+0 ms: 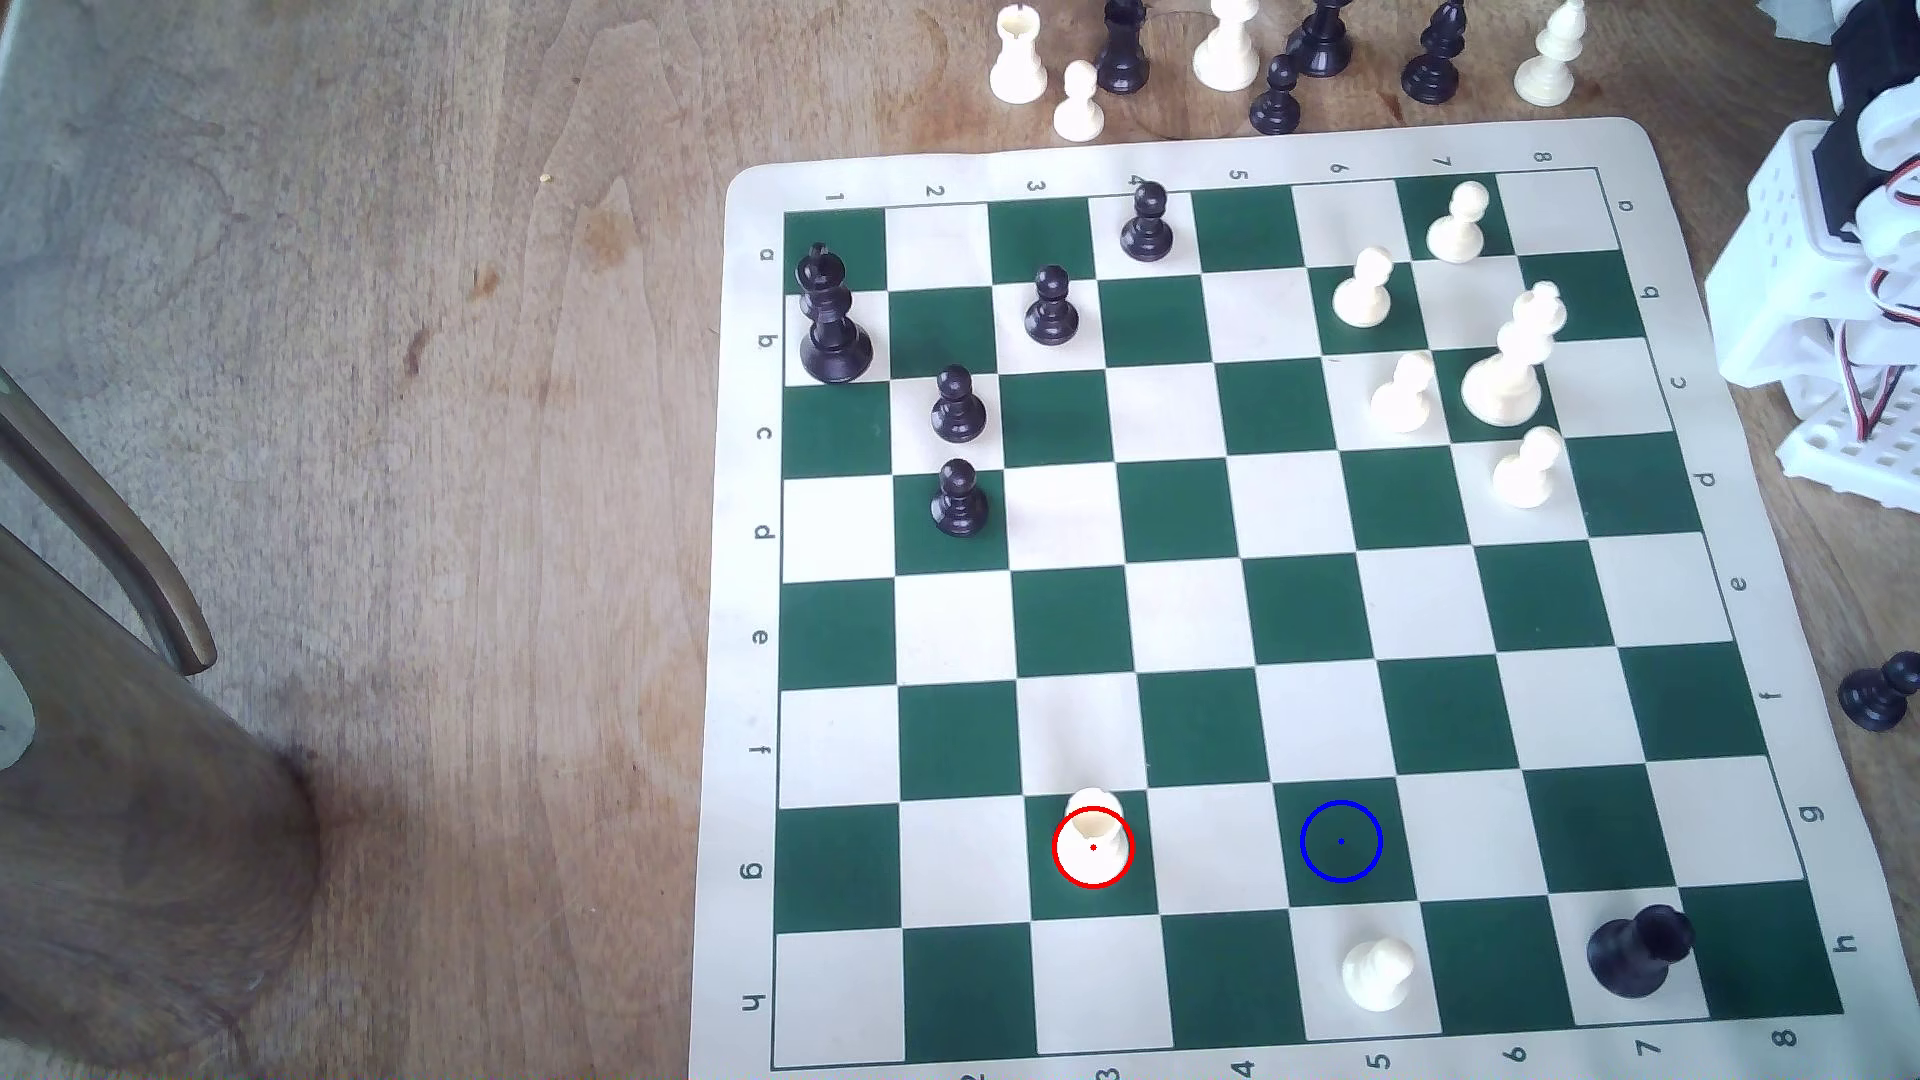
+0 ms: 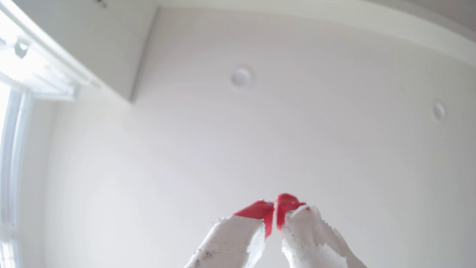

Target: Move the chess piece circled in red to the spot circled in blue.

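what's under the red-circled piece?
The cream rook-like piece stands on a dark green square in row g, column 3, on the board. Its base covers the square's middle; the green corners show around it.

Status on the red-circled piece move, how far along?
Nothing done yet. The cream rook stands on its red-ringed green square, and the blue-ringed square is bare. In the wrist view the gripper points at the ceiling, red tips together, holding nothing. Left: approach, grasp, carry across, release.

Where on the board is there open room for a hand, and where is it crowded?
Rows e and f are bare across the board, and so is the blue-ringed square two squares right of the red-circled rook. The cream king and its pawns crowd the far right corner.
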Tool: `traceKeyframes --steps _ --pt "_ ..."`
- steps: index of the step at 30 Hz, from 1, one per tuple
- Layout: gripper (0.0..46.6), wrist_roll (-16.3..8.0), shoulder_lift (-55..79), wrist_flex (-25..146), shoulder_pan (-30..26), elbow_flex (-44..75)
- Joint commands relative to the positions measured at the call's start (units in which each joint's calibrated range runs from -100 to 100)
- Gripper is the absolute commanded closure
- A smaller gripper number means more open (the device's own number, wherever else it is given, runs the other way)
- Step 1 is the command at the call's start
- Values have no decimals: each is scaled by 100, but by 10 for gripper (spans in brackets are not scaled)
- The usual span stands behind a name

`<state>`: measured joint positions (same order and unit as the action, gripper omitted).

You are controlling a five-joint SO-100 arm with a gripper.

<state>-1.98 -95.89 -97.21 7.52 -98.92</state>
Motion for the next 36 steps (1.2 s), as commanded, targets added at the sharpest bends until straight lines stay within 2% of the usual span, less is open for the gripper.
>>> traceKeyframes --steps 1,8,12,17,20,22,35,36 --pt "464 -68 14 -246 229 -99" --pt "464 -103 14 491 18 -9" --pt "459 -127 14 1204 3 417" --pt "446 -147 14 2809 -5 1052" --pt "444 -142 14 3480 -600 1061" --pt "434 -142 14 4742 -686 1224" --pt "438 -137 14 7133 -850 1632" --pt "425 -127 14 7379 -866 1750"
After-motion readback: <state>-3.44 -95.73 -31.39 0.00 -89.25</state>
